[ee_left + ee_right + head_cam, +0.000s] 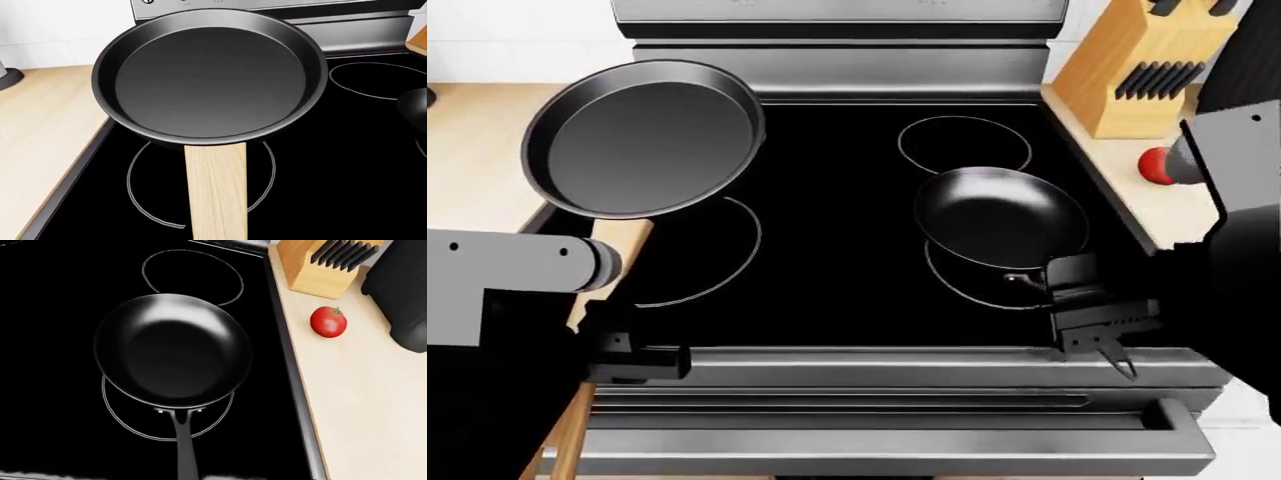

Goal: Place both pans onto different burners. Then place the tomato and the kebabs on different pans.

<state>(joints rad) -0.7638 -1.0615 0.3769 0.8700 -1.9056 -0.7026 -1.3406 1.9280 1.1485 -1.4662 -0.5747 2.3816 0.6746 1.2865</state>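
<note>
A: Claws first, then, since they sit nearest. The left claw (pixel 627 355) is low at the stove's front edge, pinching the wooden handle (pixel 217 192) of the straight-sided pan (pixel 641 135), as far as the wrist view suggests; I cannot see the fingers themselves.

B: And the right claw (pixel 1094 315)?

A: It sits at the thin dark handle (pixel 183 450) of the slope-sided pan (pixel 1001 215). Whether it is pressed together on it I cannot tell.

B: Where is the risk?

A: The wooden-handled pan looks lifted and tilted, hanging above and behind the front left burner (pixel 694 255). Lowered as it stands, it would land partly off the ring, toward the back. A long handle also gives leverage, so the pan could swing in the grip.

B: The other pan?

A: It covers only the far part of the front right burner (pixel 167 407) and sits between that ring and the rear right burner (pixel 964 143). Left there, it may count for neither.

B: Further back?

A: The tomato (pixel 328 321) waits on the right counter beside the knife block (pixel 1128 70). Being round, it could roll when nudged. I see no kebabs.
</note>
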